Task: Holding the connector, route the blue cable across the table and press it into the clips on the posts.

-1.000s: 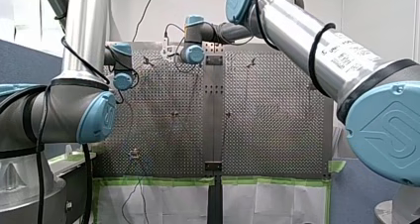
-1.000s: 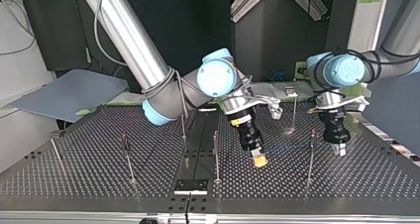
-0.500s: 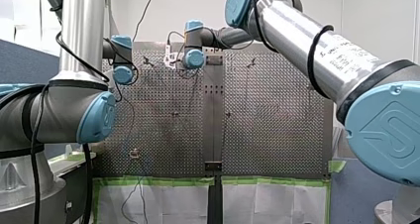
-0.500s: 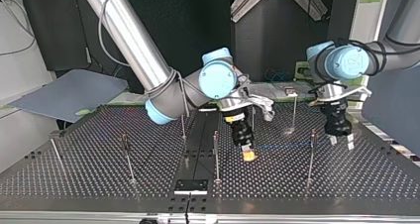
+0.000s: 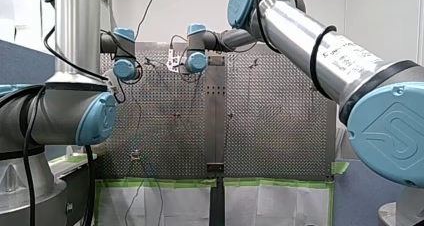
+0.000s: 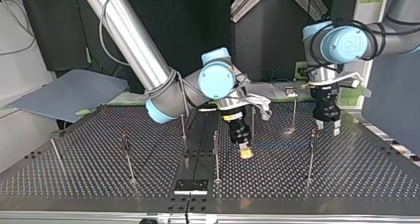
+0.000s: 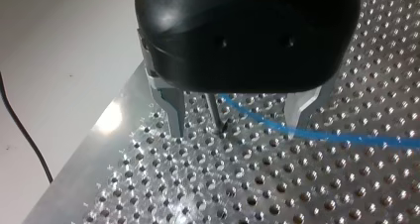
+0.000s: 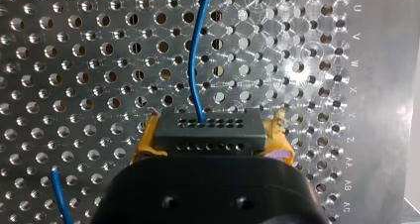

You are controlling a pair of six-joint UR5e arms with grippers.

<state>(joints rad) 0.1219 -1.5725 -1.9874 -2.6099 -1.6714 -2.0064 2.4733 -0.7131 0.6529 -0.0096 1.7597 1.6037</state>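
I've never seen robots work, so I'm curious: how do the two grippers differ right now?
My right gripper has yellow pads; my left gripper has bare metal fingers. My right gripper is shut on the dark connector, with the blue cable running out of it; my left gripper is open and grips nothing, with a thin post between its fingers. Both have black bodies and point down at the table.

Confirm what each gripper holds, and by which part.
Right gripper clamps the connector by its two short ends; left gripper is open, holding nothing.
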